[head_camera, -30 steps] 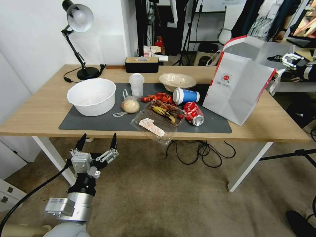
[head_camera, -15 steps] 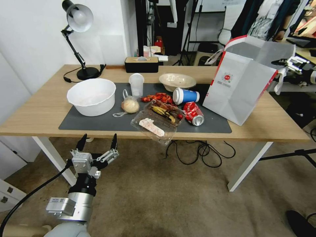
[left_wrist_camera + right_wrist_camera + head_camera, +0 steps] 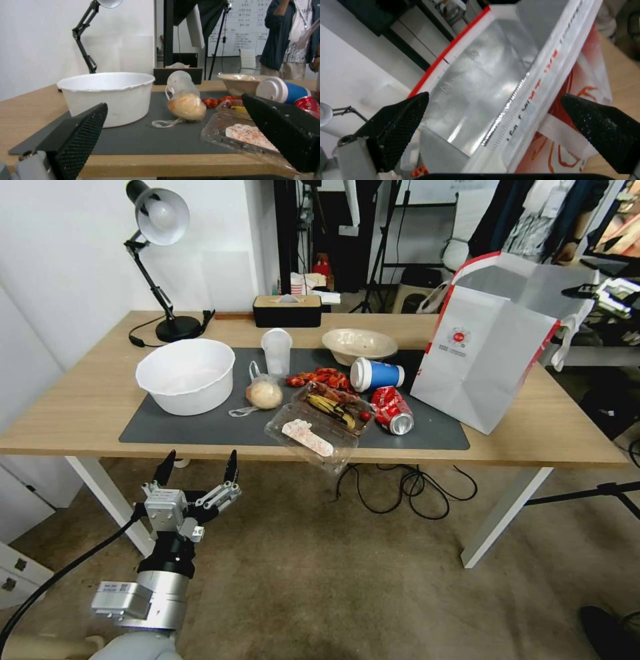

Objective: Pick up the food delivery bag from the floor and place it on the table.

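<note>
The food delivery bag (image 3: 483, 357) stands upright on the right end of the table (image 3: 80, 407), white with red edges and a round red logo. Its mouth is open and shows silver foil (image 3: 480, 75). A white strap handle (image 3: 567, 337) hangs loose at its far right side. My right gripper (image 3: 583, 295) is open beside the bag's top right rim, apart from it, with nothing between its fingers. Low in front of the table, over the floor (image 3: 320, 580), my left gripper (image 3: 198, 460) stands open and holds nothing.
On the dark mat (image 3: 200, 427) lie a white bowl (image 3: 185, 375), a plastic cup (image 3: 276, 351), a bagged bun (image 3: 264, 393), a clear food tray (image 3: 313, 430), a blue cup (image 3: 377, 375) and a crushed red can (image 3: 392, 410). Black cables (image 3: 400, 487) lie under the table.
My right gripper has drawn away to the right from the bag's rim. The bag stays standing on the table. The left arm has not moved.
</note>
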{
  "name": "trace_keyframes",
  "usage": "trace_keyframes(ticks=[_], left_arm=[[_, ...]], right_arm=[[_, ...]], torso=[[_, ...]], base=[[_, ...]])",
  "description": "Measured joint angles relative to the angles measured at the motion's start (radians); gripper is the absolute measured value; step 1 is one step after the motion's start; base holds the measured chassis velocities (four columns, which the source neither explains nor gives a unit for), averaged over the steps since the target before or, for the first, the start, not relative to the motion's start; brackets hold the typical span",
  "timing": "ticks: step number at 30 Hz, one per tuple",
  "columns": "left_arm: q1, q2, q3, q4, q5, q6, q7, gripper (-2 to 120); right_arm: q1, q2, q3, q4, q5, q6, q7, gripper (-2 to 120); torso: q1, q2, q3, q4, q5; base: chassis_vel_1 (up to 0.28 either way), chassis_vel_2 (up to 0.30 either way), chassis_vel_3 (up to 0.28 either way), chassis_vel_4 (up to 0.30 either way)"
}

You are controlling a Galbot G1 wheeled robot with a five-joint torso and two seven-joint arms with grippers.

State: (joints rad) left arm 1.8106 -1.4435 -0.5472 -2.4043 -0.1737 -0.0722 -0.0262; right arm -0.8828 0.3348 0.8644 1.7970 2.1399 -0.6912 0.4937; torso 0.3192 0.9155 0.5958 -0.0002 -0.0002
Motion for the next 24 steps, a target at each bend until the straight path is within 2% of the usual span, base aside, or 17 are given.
trace_keyframes(ticks=[5,7,8,10,11,14,15,17,18,21,22,24], left_arm=[[-0.001,0.001,-0.003,-0.001,0.0,0.0,0.001,100],[-0.002,-0.001,-0.006,-0.001,0.0,0.001,0.001,100],[-0.002,-0.001,-0.006,-0.001,0.0,0.001,0.001,100],[-0.003,-0.003,-0.007,-0.001,0.0,0.0,0.003,100],[-0.003,-0.003,-0.007,-0.001,0.0,0.0,0.003,100],[-0.006,-0.005,-0.015,0.002,-0.001,-0.004,0.012,100],[-0.006,-0.005,-0.015,0.002,-0.001,-0.004,0.012,100],[-0.006,-0.002,-0.022,0.001,-0.002,-0.006,0.015,100],[-0.006,-0.002,-0.022,0.001,-0.002,-0.006,0.015,100],[-0.004,0.001,-0.026,0.001,-0.003,-0.01,0.018,100],[-0.004,0.001,-0.026,0.001,-0.003,-0.01,0.018,100],[-0.003,0.002,-0.026,0.002,-0.003,-0.015,0.02,100]], right_arm=[[-0.087,0.005,0.097,0.05,-0.065,0.029,-0.014,100],[-0.149,0.021,0.154,0.105,-0.185,0.048,-0.06,100],[-0.149,0.021,0.154,0.105,-0.185,0.048,-0.06,100],[-0.194,0.045,0.176,0.144,-0.31,0.094,-0.168,100],[-0.194,0.045,0.176,0.144,-0.31,0.094,-0.168,100],[-0.344,0.13,0.227,0.213,-0.658,0.299,-0.439,100],[-0.344,0.13,0.227,0.213,-0.658,0.299,-0.439,100],[-0.451,0.205,0.28,0.249,-0.846,0.439,-0.568,100],[-0.451,0.205,0.28,0.249,-0.846,0.439,-0.568,100],[-0.597,0.293,0.381,0.294,-0.934,0.538,-0.635,100],[-0.597,0.293,0.381,0.294,-0.934,0.538,-0.635,100],[-0.694,0.347,0.431,0.316,-0.982,0.605,-0.658,100]], torso=[[0.0,0.0,0.0,-0.0001,0.0001],[0.0,0.0,0.0,0.0,0.0],[0.0,0.0,0.0,0.0,0.0],[0.0,0.0,0.0,0.0002,0.0],[0.0,0.0,0.0,0.0002,0.0],[0.0,0.0,0.0,0.0003,0.0001],[0.0,0.0,0.0,0.0003,0.0001],[0.0,0.0,0.0,0.0,0.0004],[0.0,0.0,0.0,0.0,0.0004],[0.0,0.0,0.0,0.0001,0.0],[0.0,0.0,0.0,0.0001,0.0],[0.0,0.0,0.0,-0.0002,0.0001]], base=[[0.0,0.0,0.0,0.0],[0.0,0.0,0.0,0.0],[0.0,0.0,0.0,0.0],[0.0,0.0,0.0,0.0],[0.0,0.0,0.0,0.0],[0.0,0.0,0.0,0.0],[0.0,0.0,0.0,0.0],[0.0,0.0,0.0,0.0],[0.0,0.0,0.0,0.0],[0.0,0.0,0.0,0.0],[0.0,0.0,0.0,0.0],[0.0,0.0,0.0,0.0]])
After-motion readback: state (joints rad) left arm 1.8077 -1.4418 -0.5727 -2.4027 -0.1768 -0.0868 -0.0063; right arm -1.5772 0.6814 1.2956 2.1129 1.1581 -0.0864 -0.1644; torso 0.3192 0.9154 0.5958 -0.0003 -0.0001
